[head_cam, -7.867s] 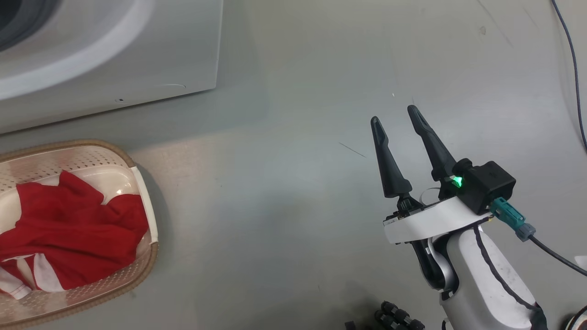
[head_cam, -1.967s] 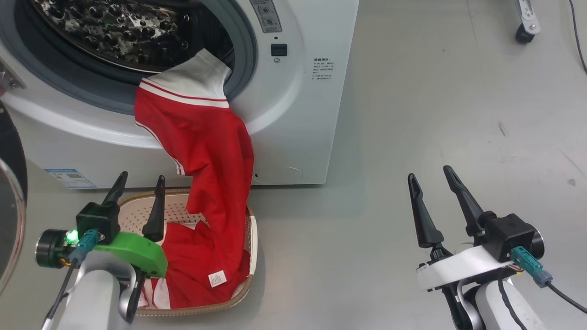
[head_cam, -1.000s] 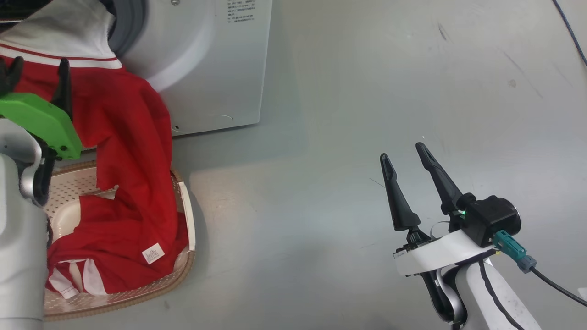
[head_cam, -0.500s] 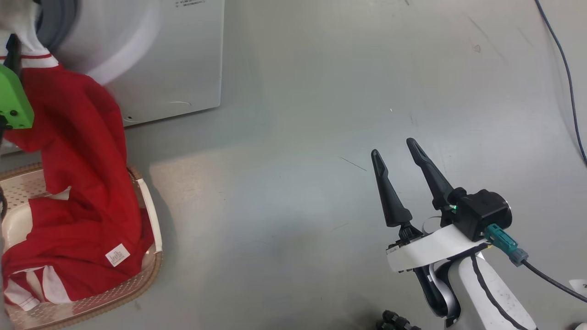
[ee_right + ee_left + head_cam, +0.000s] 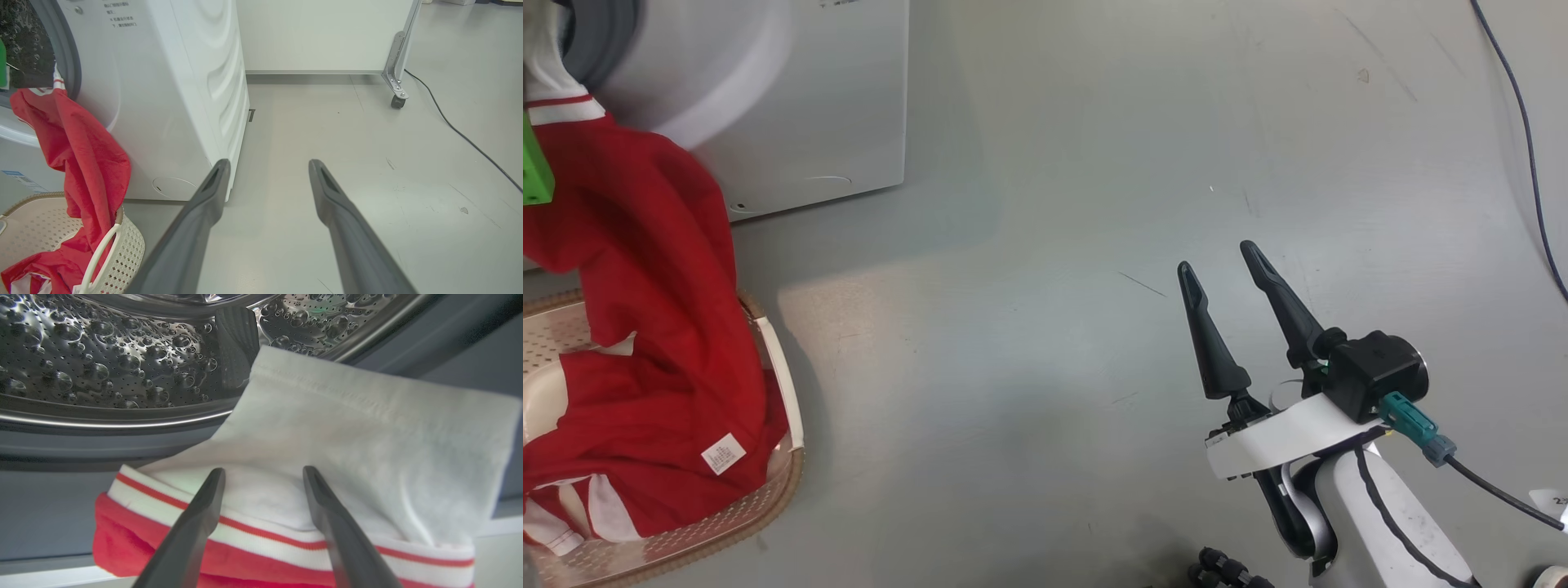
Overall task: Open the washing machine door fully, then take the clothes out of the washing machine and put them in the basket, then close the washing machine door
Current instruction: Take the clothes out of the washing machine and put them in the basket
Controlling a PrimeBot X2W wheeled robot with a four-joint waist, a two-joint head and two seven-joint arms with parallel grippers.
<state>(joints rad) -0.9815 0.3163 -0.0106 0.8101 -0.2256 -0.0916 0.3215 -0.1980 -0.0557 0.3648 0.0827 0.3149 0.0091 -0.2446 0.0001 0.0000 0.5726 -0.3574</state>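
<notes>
The clothes point(image 5: 645, 327), a red garment with white panels, hang from the washing machine point(image 5: 833, 98) opening down into the basket point(image 5: 784, 490). In the left wrist view my left gripper point(image 5: 263, 470) is open. Its fingers point(image 5: 196, 522) sit on either side of the white panel of the clothes point(image 5: 367, 441), which lies over the drum's point(image 5: 102, 367) lip. My right gripper point(image 5: 1216, 257) is open and holds nothing above the bare floor, well right of the machine. The right wrist view shows the right gripper point(image 5: 269, 162), the clothes point(image 5: 81, 163) and the basket point(image 5: 130, 249). The washing machine door is out of view.
Grey floor spreads to the right of the machine. A dark cable point(image 5: 1527, 163) runs along the far right. The right wrist view shows a white wall and a caster leg point(image 5: 396, 85) behind the machine. A green wrist part point(image 5: 535, 171) sits at the head view's left edge.
The head camera has swung, so the machine and basket slid left in its view. My left arm moved to the garment's white panel at the drum lip. My left gripper opened; the right stayed open.
</notes>
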